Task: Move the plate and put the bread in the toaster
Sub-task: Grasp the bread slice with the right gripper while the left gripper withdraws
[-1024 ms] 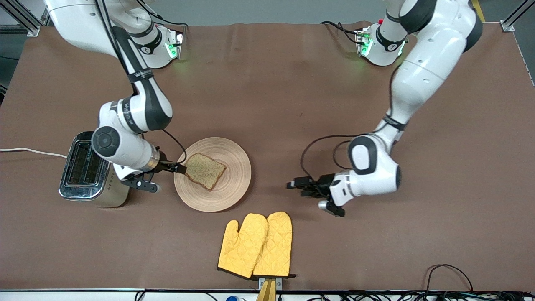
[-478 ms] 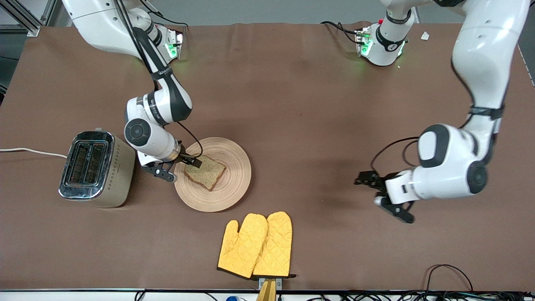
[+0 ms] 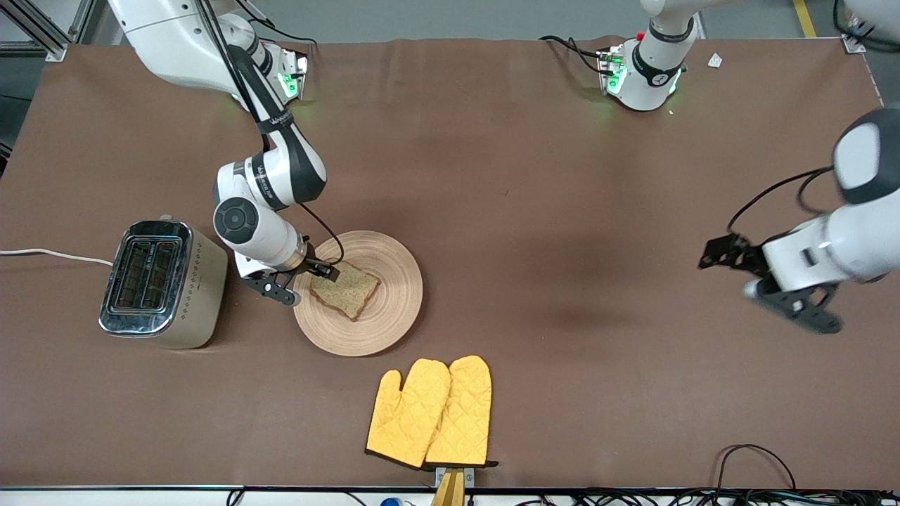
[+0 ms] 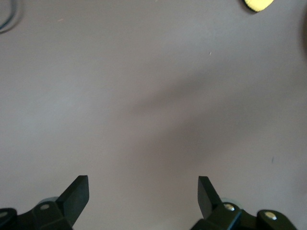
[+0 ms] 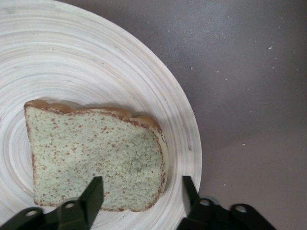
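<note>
The bread lies flat on the wooden plate, which rests on the table beside the toaster. My right gripper is open and low over the bread's corner nearest the toaster. In the right wrist view the gripper has one finger over the bread and the other over the plate. My left gripper is open and empty, up in the air over bare table at the left arm's end. The left wrist view shows that gripper above bare brown cloth.
A pair of yellow oven mitts lies nearer the front camera than the plate; a corner of one shows in the left wrist view. The toaster's white cord runs off the table's edge. Black cables lie along the front edge.
My right gripper moved from the plate's rim by the toaster onto the bread's corner. My left arm swung away toward its own end of the table, hand open.
</note>
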{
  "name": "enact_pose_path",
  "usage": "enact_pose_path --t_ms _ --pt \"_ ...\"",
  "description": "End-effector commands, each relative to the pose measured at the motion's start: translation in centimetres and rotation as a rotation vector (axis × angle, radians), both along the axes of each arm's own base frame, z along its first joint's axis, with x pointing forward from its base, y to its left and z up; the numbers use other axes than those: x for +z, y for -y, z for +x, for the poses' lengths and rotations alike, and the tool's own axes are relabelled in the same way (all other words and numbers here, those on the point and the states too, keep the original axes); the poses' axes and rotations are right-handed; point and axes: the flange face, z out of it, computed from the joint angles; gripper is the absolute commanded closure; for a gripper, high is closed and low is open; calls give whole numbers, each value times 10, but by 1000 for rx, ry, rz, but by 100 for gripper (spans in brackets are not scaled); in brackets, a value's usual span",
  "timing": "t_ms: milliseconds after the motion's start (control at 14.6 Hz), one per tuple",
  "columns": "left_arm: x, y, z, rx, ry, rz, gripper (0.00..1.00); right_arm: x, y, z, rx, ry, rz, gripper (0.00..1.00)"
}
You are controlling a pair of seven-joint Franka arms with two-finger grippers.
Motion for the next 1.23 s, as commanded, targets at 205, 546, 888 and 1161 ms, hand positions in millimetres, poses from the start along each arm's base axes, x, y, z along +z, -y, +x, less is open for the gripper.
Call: enact_pose_path --t_ms 205,546,888,1161 --pt "93 17 -62 216 42 156 0 -10 6 -4 -27 5 6 40" --pt "102 17 -65 225 62 139 0 -19 11 -9 -33 14 5 41" --pt "118 49 -71 168 101 155 0 -23 7 -10 -26 14 4 48" --pt "116 41 -69 192 95 175 0 -24 6 -10 -24 18 5 52"
